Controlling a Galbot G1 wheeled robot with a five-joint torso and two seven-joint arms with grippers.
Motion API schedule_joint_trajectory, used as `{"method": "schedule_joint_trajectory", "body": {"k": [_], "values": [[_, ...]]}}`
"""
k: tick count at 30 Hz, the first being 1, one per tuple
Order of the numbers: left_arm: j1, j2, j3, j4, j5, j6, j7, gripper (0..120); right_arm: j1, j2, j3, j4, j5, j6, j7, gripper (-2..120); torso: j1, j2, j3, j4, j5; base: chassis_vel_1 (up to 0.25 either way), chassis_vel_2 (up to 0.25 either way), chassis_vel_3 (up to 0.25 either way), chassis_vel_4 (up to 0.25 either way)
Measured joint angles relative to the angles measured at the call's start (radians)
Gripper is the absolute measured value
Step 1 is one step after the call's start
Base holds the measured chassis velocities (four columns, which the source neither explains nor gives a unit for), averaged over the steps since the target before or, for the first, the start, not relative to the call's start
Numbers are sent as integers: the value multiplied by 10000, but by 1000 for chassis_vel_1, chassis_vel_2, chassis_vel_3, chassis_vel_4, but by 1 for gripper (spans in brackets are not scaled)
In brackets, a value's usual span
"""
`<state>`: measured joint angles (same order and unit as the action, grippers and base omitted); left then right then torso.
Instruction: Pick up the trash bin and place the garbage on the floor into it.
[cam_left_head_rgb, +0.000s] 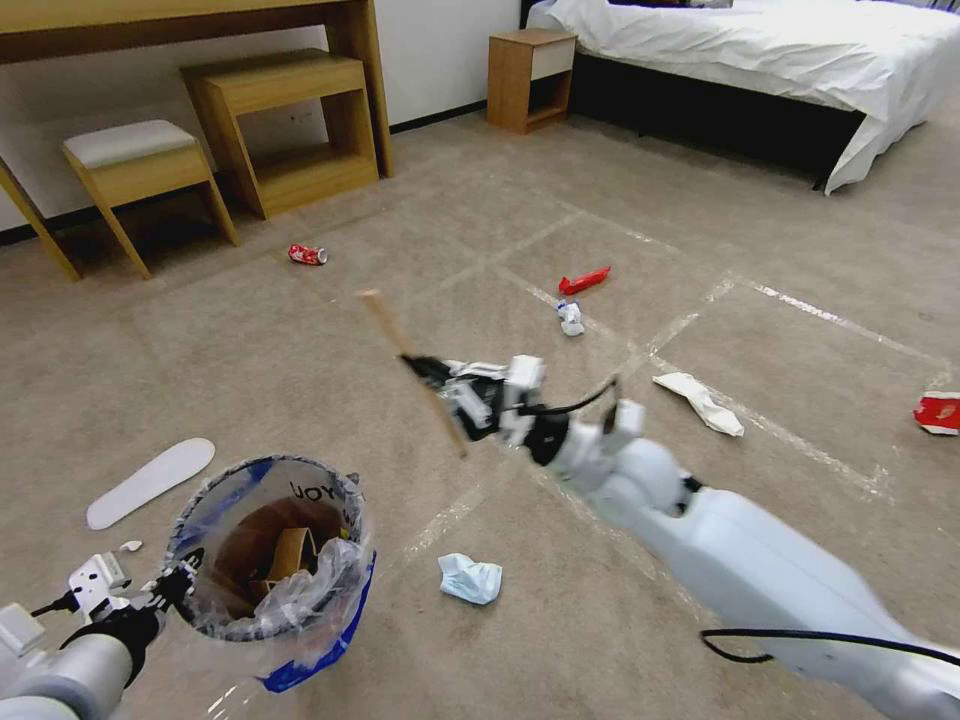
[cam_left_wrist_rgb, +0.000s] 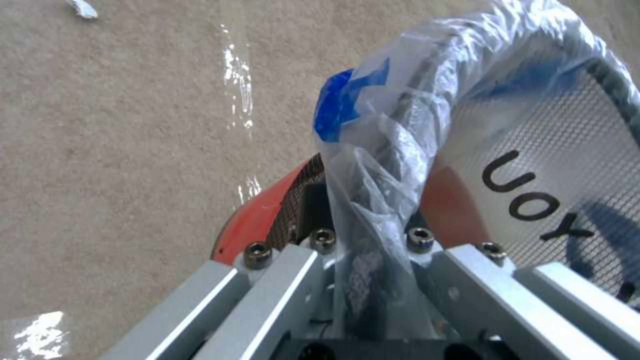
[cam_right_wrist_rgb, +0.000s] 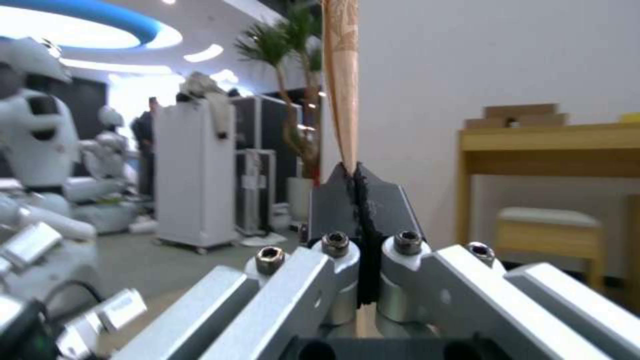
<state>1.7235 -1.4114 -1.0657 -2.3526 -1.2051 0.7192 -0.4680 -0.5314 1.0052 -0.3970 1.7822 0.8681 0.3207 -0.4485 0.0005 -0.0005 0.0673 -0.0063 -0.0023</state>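
Holding the bin (cam_left_head_rgb: 268, 545) by its rim, the left gripper (cam_left_head_rgb: 180, 585) sits nearest the robot, jaws pinched together over the rim and the bunched bag liner (cam_left_wrist_rgb: 373, 165). The bin hangs tilted above the floor (cam_left_head_rgb: 300, 380), mouth up, with brown scraps already inside. It looks light and fairly stiff, but the liner is slick and crinkly, so a hold on plastic alone could slip; clamping rim and bag as one seems the safer hold.

Just beyond, a blue mask (cam_left_head_rgb: 470, 578) lies crumpled on the carpet, soft and limp, best pinched at a raised fold. A white slipper (cam_left_head_rgb: 150, 482) lies flat beside the bin, thin and hard to get under.

Farther out, the right gripper (cam_left_head_rgb: 425, 367) is clamped on a wooden stick (cam_left_head_rgb: 385, 325), held part-way along and raised above the floor. The stick is rigid and light but could pivot in the pads.

Beyond lie a white tissue (cam_left_head_rgb: 700, 402), a small wad (cam_left_head_rgb: 570, 318), a red wrapper (cam_left_head_rgb: 584, 281), a can (cam_left_head_rgb: 307, 255) and a red cup (cam_left_head_rgb: 938, 412) at the right edge.
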Motion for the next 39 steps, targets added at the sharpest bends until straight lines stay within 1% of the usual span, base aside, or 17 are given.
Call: {"method": "schedule_joint_trajectory", "body": {"k": [2,3,6,7,10,11,14,15,17,18,21,22,24,26,39], "values": [[-9,-20,-27,7,9,0,1,0,362,667,-575,-276,34,-14,91,0,0,0,1,1,2,0,0,0,0],[-9,-20,-27,7,9,0,1,0,362,667,-575,-276,34,-14,91,0,0,0,1,1,2,0,0,0,0],[-24,-70,-24,23,48,6,2,0,705,1481,-1272,-581,38,-26,150,0,0,0,0,1,-1,0,0,0,0],[-24,-70,-24,23,48,6,2,0,705,1481,-1272,-581,38,-26,150,0,0,0,0,1,-1,0,0,0,0],[-33,-112,-12,54,89,32,2,0,849,2122,-1825,-862,-12,-20,176,0,0,0,0,0,0,0,0,0,0],[-33,-112,-12,54,89,32,2,0,849,2122,-1825,-862,-12,-20,176,0,0,0,0,0,0,0,0,0,0],[-37,-130,-8,67,95,47,2,0,872,2553,-2150,-1057,-103,-14,177,0,0,0,0,1,1,0,0,0,0],[-37,-130,-8,67,95,47,2,0,872,2553,-2150,-1057,-103,-14,177,0,0,0,0,1,1,0,0,0,0],[-64,-137,-9,94,104,49,2,0,872,2941,-2474,-1237,-175,-11,200,0,0,0,0,0,1,0,0,0,0],[-64,-137,-9,94,104,49,2,0,872,2941,-2474,-1237,-175,-11,200,0,0,0,0,0,1,0,0,0,0],[-79,-140,-9,103,103,64,1,0,844,3368,-2809,-1661,-350,-8,204,0,0,0,-1,0,2,0,0,0,0],[-79,-140,-9,103,103,64,1,0,844,3368,-2809,-1661,-350,-8,204,0,0,0,-1,0,2,0,0,0,0],[-87,-136,-34,111,92,81,0,0,699,3671,-2895,-2092,-452,3,169,0,0,0,-1,0,2,0,0,0,0],[-88,-118,-58,111,73,85,-2,0,635,3808,-2970,-2416,-539,68,122,0,0,0,-1,0,2,0,0,0,0],[-77,-59,-52,54,-29,89,1,0,613,3947,-3082,-3083,-796,349,-20,0,0,0,0,0,4,0,0,0,0]]}}
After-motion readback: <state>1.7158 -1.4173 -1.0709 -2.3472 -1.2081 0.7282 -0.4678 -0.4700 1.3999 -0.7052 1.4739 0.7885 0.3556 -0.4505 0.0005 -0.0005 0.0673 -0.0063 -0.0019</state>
